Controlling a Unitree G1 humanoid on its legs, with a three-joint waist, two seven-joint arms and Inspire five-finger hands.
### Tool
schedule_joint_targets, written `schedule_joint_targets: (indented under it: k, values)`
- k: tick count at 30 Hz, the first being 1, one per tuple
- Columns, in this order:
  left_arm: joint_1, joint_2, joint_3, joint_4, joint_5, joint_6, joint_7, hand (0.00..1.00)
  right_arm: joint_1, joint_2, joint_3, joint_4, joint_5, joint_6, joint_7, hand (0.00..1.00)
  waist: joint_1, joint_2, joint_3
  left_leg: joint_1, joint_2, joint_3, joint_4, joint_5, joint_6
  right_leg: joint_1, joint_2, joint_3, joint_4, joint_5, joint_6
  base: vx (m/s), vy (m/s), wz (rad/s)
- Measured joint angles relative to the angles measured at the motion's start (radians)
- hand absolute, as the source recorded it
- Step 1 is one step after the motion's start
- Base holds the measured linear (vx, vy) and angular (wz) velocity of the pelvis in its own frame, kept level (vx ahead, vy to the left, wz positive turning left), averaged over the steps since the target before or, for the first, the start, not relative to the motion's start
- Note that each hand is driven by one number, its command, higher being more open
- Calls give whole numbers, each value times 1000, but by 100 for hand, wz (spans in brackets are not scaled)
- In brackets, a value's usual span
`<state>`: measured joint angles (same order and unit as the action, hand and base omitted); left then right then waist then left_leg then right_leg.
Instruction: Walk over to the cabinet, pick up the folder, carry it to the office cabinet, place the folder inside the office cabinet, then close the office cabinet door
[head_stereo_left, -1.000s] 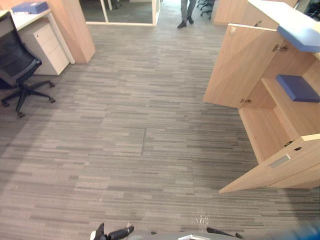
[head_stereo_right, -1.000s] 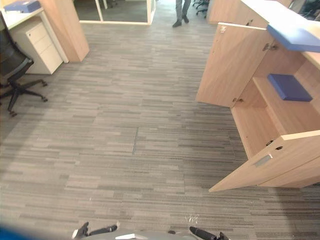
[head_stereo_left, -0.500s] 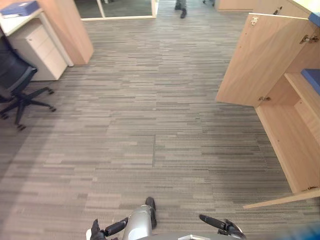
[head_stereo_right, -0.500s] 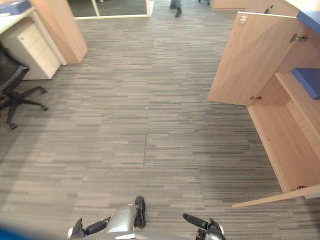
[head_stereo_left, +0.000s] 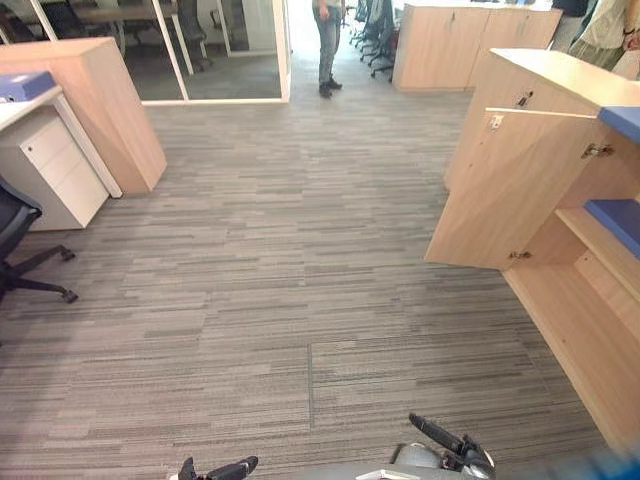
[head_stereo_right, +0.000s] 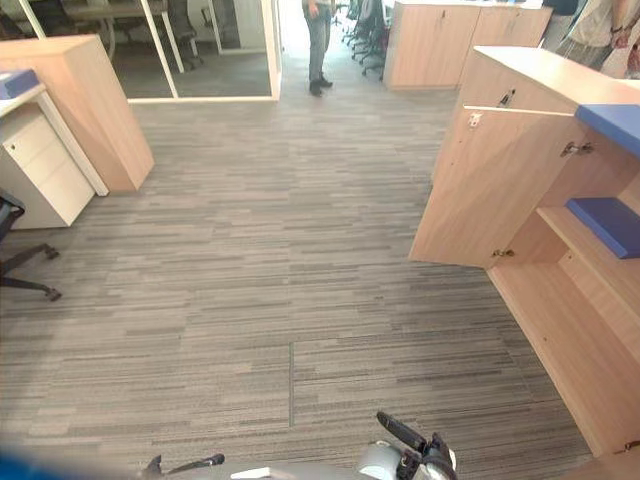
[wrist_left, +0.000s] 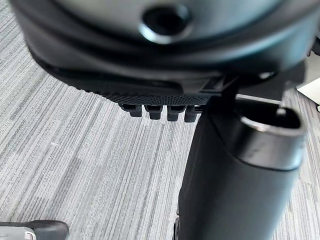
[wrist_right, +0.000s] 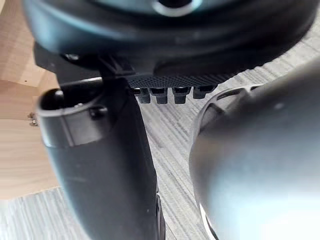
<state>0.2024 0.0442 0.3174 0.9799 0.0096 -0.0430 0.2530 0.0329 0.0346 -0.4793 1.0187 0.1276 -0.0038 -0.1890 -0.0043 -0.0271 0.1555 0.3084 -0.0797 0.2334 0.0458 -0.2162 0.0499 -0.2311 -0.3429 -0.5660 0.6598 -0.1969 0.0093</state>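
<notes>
Both hands empty; office cabinet stands open.
Left hand and right hand hang low, fingers extended, gripping nothing. Blue folder lies on the cabinet's inner shelf, door swung wide.

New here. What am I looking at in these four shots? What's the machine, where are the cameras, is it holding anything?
It is a two-legged humanoid robot with fingered hands. Two pictures come from a stereo camera on its head, looking down at grey carpet. The other two come from wrist cameras, each looking along its own hand from very close. The left hand and right hand hang low, fingers relaxed, holding nothing. On the robot's right stands an open cabinet with a blue folder on its shelf. A person stands far ahead.
</notes>
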Motion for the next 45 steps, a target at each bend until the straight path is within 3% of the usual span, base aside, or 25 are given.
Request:
schedule_joint_targets:
  k: [2,3,4,8,10,11,13,15,19,21,24,25,27,28,30,32,33,35,36,38,40,41,43,44,45]
  values:
    - [1,0,2,-8,0,0,4,100,0,7,0,-4,1,-2,-5,100,2,-8,9,43,13,2,-32,-15,-26,-4,24,-55,-153,60,-20,221,-114,1]
    - [4,0,1,-11,3,0,5,100,2,8,-1,-4,5,-1,-7,100,2,-9,9,71,32,4,-40,-35,-55,-8,49,-59,-179,136,-75,484,-267,-18]
    - [5,-14,1,-11,5,0,4,100,3,0,6,-1,3,0,-5,100,3,15,2,84,74,14,-39,-48,-77,-7,99,-61,-175,106,-104,480,-260,-27]
    - [-10,-24,2,3,43,2,-14,100,3,-8,13,-1,4,-5,-5,100,0,37,9,81,158,58,48,-47,-99,26,222,-48,-213,43,-133,458,-285,-51]
    - [-12,-24,13,4,42,3,-16,100,21,5,-11,-4,34,-4,-7,100,-4,39,9,26,212,57,248,-47,-100,87,284,-33,-283,32,-130,440,-302,-44]
    - [-14,-37,37,-3,40,4,-16,100,35,5,-10,-20,43,-5,-8,100,-4,50,8,-57,270,53,489,-31,-102,136,332,-12,-336,32,-130,414,-230,-65]
    - [-2,-72,87,-17,32,8,-16,100,60,-3,-7,-46,45,-8,-7,100,1,85,-1,-201,368,19,850,101,-57,197,409,40,-400,25,-141,406,-125,-89]
    - [0,-88,126,-31,-8,8,-19,100,61,-9,-1,-39,56,-10,-7,100,9,85,6,-349,404,-29,1142,78,-59,273,457,144,-423,-4,-160,412,24,-119]
    - [4,-88,126,-115,-36,-14,-14,100,62,-1,38,-20,73,1,-16,100,46,39,17,-552,326,-118,1129,-25,-74,363,455,317,-469,-12,-144,384,81,-137]
    - [5,-87,124,-125,-39,-11,0,100,58,0,90,-20,73,3,-19,100,65,15,23,-590,208,-245,814,-86,-109,398,426,425,-467,-20,-117,373,204,-154]
    - [2,-91,128,-124,-46,-11,10,100,57,-6,134,-22,73,0,-19,100,66,11,25,-589,114,-428,531,-71,-116,425,400,513,-458,-47,-72,338,280,-122]
    - [0,-98,128,-119,-46,-13,19,100,59,-12,137,-22,72,0,-19,100,68,23,15,-577,98,-512,425,-12,-112,430,395,563,-437,-70,-33,391,355,-106]
    - [0,-95,145,-95,-48,-12,24,100,65,-10,150,-19,70,0,-18,100,80,28,-8,-563,114,-449,440,68,-130,418,374,635,-396,-99,8,425,406,-148]
    - [2,-89,175,-92,-47,-13,24,100,63,6,154,-23,69,1,-16,100,88,-7,-30,-533,113,-373,413,41,-113,382,337,660,-342,-103,20,340,351,-160]
    - [0,-89,215,-82,-49,-12,27,100,63,21,156,-28,68,1,-6,100,95,-34,-46,-462,111,-260,371,31,-79,307,287,666,-190,-105,28,248,329,-171]
    - [-15,-83,216,-72,-49,-11,24,100,59,22,145,-38,60,4,-3,100,106,-42,-40,-382,88,-161,336,16,-49,173,237,681,108,-69,17,181,311,-146]
    - [-21,-74,202,-66,-45,-11,22,100,60,18,144,-44,55,8,0,100,102,-44,-35,-334,67,-111,324,6,-30,90,193,668,301,-22,-28,119,195,-76]
    - [-42,-73,177,-64,-45,-9,21,100,61,1,138,-43,29,13,5,100,84,-28,-24,-287,56,-89,319,-9,-10,17,102,577,457,7,-61,111,174,-33]
    - [-60,-74,155,-73,-45,-9,18,100,62,-1,106,-44,29,15,7,100,79,-20,-20,-267,60,-87,303,-13,-10,-13,49,508,466,31,-80,93,128,-8]
    - [-70,-79,127,-88,-47,-10,18,100,59,2,75,-44,29,14,8,100,73,-11,-15,-247,92,-67,287,-27,-18,-29,29,430,373,55,-64,105,7,-41]
    - [-69,-83,117,-92,-58,-10,21,100,57,4,66,-44,29,13,10,100,66,-7,-14,-220,137,-29,266,-41,-40,-30,45,351,248,44,-32,133,-116,-81]
    - [-68,-84,112,-91,-58,-9,24,100,56,6,63,-45,29,12,10,100,61,-4,-14,-203,167,-2,243,-51,-58,-29,68,302,140,23,9,190,-200,-94]
    - [-71,-89,92,-90,-59,-11,23,100,57,8,59,-43,31,10,9,100,54,-10,-11,-170,177,10,191,-53,-77,-4,95,237,-101,41,43,247,-236,-81]
    - [-82,-101,90,-71,-57,-12,20,100,56,1,41,-42,39,11,10,100,50,1,3,-132,188,4,163,-50,-96,34,127,220,-192,79,-4,322,-248,-54]
    - [-96,-114,89,-53,-55,-11,12,100,58,-8,28,-44,33,10,8,100,47,25,0,-112,201,-21,118,-43,-89,39,168,218,-205,58,-10,334,-235,-44]
